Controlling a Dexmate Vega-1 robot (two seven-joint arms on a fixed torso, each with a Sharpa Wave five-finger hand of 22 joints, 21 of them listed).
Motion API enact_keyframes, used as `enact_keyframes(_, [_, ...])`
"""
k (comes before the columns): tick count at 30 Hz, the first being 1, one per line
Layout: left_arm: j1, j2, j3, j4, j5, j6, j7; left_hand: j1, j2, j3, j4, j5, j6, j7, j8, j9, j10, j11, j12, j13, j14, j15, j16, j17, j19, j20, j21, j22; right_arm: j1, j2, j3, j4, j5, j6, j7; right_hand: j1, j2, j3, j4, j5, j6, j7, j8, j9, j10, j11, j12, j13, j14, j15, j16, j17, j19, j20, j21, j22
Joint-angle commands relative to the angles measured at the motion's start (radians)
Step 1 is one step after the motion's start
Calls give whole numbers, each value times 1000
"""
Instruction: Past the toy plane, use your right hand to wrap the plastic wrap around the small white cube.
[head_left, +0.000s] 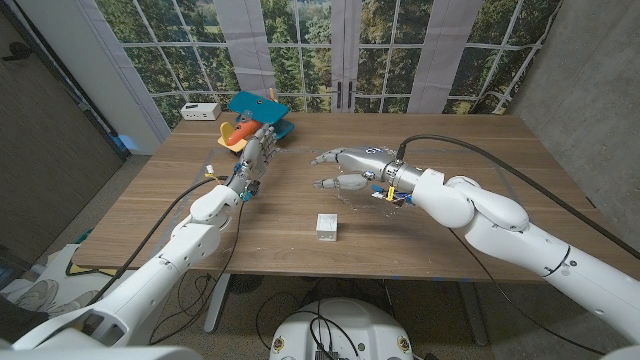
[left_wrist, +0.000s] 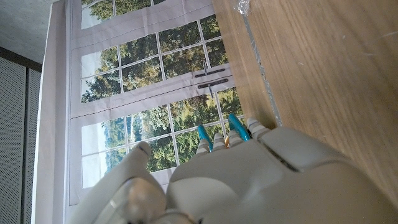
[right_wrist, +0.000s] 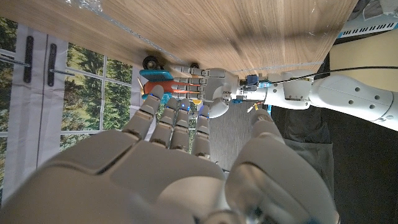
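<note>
The small white cube (head_left: 327, 227) sits nearest the robot on the counter (head_left: 420, 255), alone, on the near side of the right hand's fingers and apart from them; nothing covers it yet, so by my reading the task stands at its opening step, the reach for the wrap. Farther out, the right hand (head_left: 352, 169) hangs over the middle of the counter with its fingers (head_left: 330, 158) stretched out, spread and holding nothing, pointing across toward the left hand; the plastic wrap (head_left: 352, 205) is hard to make out, a faint clear sheet that seems to lie just beneath and on the near side of those fingers, between them and the cube, and I cannot tell whether any fingertip touches it. Farther still, the left hand (head_left: 257, 152) reaches toward the far edge with its fingers extended and its fingertips at the toy plane (head_left: 255, 119), blue and orange; whether it grips the toy or only touches it I cannot tell; in the right wrist view the toy (right_wrist: 163, 81) shows just beyond those fingers (right_wrist: 193, 78). The next move, I judge, calls for the right fingers to come down and pinch an edge of the thin film, which will cling and crumple easily, then draw it toward and over the cube without knocking that light block aside.
</note>
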Motion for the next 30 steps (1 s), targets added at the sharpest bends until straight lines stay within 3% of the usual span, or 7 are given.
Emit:
enact_keyframes(1, [17, 9, -4, -22, -8, -4, -1, 7, 16, -5, -3, 8, -112, 3, -2, 1, -156, 5, -6, 2, -166, -1, -1, 2, 5, 2, -3, 3, -22, 3, -37, -15, -24, -17, 16, 0, -12, 1, -8, -4, 1, -2, -2, 1, 1, -6, -3, 4, 1, -4, -7, 1, 6, 5, -7, 4])
enact_keyframes(20, [43, 27, -11, -54, -13, -1, -1, 8, 16, -6, -3, 8, -112, 3, -4, 1, -155, 6, -7, 2, -165, 0, -1, 2, 6, 2, -4, 3, -52, 9, -66, -43, -81, -104, 56, 3, -30, -2, -17, -5, -8, -7, -10, 2, -11, -12, -13, 5, -7, -6, -14, 0, 2, 8, -11, 5])
enact_keyframes(30, [52, 31, -14, -65, -16, 3, 4, 8, 17, -6, -3, 8, -111, 4, -4, 1, -155, 3, -8, 2, -166, -1, -2, 2, 6, 3, -5, 3, -51, 11, -90, -48, -103, -128, 86, 19, -37, 3, -29, -5, -60, -12, -31, 3, -17, -15, -21, 6, -11, -7, -20, -2, 2, 8, -14, 5])
